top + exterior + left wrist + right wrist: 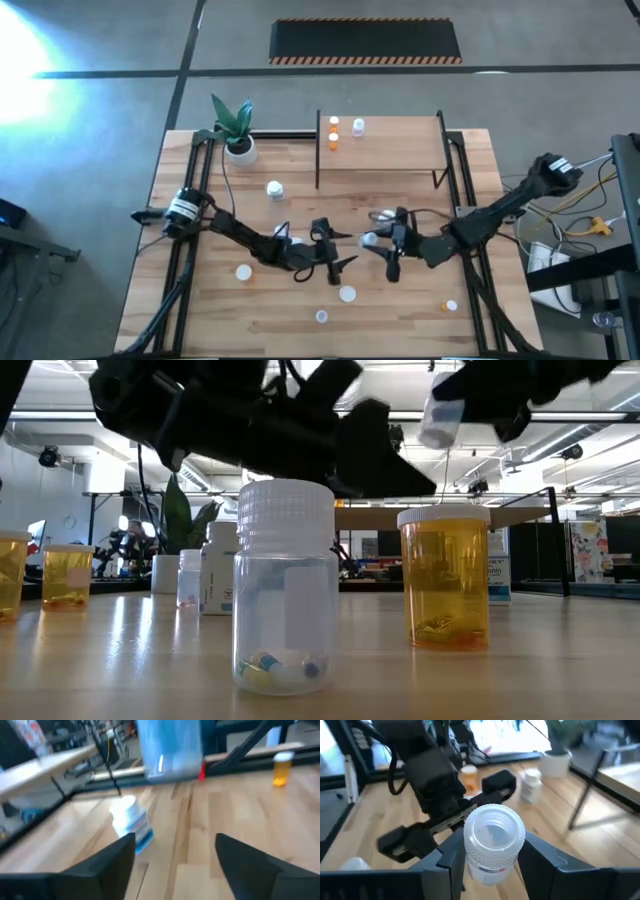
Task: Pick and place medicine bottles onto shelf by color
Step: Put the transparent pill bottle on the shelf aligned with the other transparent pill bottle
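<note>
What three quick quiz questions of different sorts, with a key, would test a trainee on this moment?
1. True or false: the right end effector grips a clear bottle with a white cap.
2. Multiple choice: the left end effector is A) shut on a bottle, B) open with nothing between its fingers, C) out of view.
3. Fill in: the white plant pot stands beside the ____, which already carries three small bottles.

Key: 1 true; 2 B; 3 shelf.
</note>
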Action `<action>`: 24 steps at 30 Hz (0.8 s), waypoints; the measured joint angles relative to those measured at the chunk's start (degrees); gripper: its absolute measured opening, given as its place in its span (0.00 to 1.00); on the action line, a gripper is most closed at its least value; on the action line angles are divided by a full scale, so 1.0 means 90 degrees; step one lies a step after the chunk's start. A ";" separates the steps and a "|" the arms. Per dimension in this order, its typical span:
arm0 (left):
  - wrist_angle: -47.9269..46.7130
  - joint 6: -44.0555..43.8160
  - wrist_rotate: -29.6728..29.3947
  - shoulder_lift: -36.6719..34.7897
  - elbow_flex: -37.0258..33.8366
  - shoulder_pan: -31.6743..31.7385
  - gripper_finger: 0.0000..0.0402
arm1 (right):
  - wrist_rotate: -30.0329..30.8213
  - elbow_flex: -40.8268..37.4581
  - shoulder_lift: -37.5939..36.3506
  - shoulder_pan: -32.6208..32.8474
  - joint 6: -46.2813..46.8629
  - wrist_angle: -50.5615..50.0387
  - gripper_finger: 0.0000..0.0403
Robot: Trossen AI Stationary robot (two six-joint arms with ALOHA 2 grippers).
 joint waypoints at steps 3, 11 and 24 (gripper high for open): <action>-0.0285 -0.0425 0.0010 0.0000 0.0005 0.0119 0.74 | 0.0001 0.0695 -0.0387 -0.0206 0.0610 -0.1883 0.34; -0.0342 -0.0901 0.0053 -0.0002 0.0002 0.0192 0.78 | -0.0330 0.1644 -0.0323 -0.1832 -0.0829 -0.3103 0.34; -0.0334 -0.0906 0.0086 -0.0005 0.0002 0.0183 0.78 | -0.3746 0.2383 0.1248 -0.6234 -0.1974 -0.2099 0.34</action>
